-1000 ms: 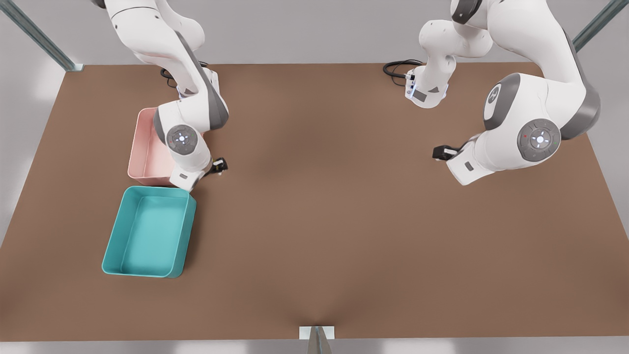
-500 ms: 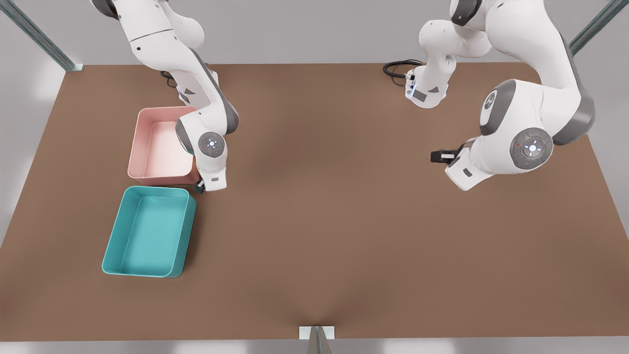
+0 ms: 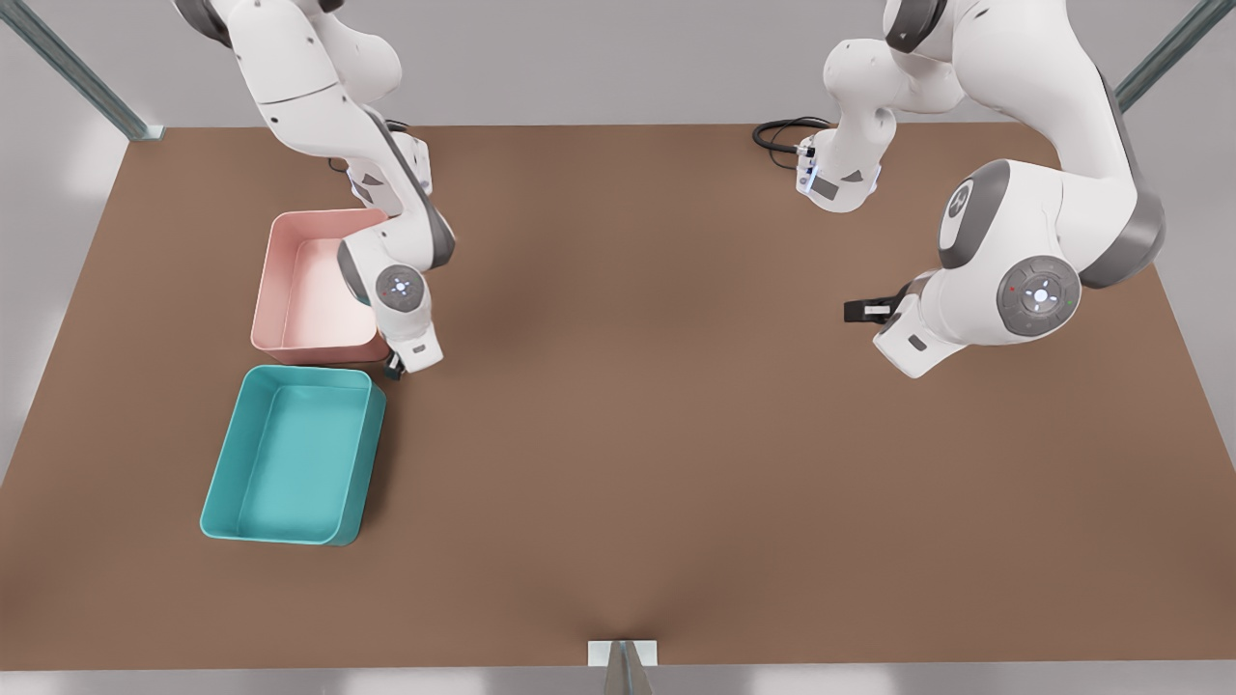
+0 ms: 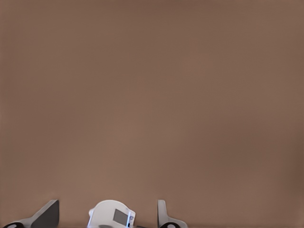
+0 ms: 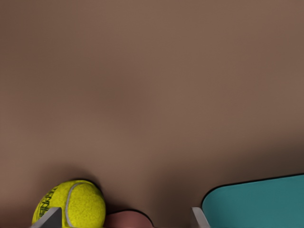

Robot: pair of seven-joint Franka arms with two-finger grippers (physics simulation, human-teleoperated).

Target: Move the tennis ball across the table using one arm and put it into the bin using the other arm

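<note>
We see a matte brown table (image 3: 676, 463) carrying a pale pink bin (image 3: 314, 290) and a teal bin (image 3: 294, 454). The two arms are white with grey joint sections and round grey end caps lit white at the centre; their grippers, the right gripper (image 3: 394, 366) and the left gripper (image 3: 862, 310), are black. In the right wrist view the tennis ball (image 5: 71, 203) is bright yellow-green with a pale grey seam line and dark lettering.
</note>
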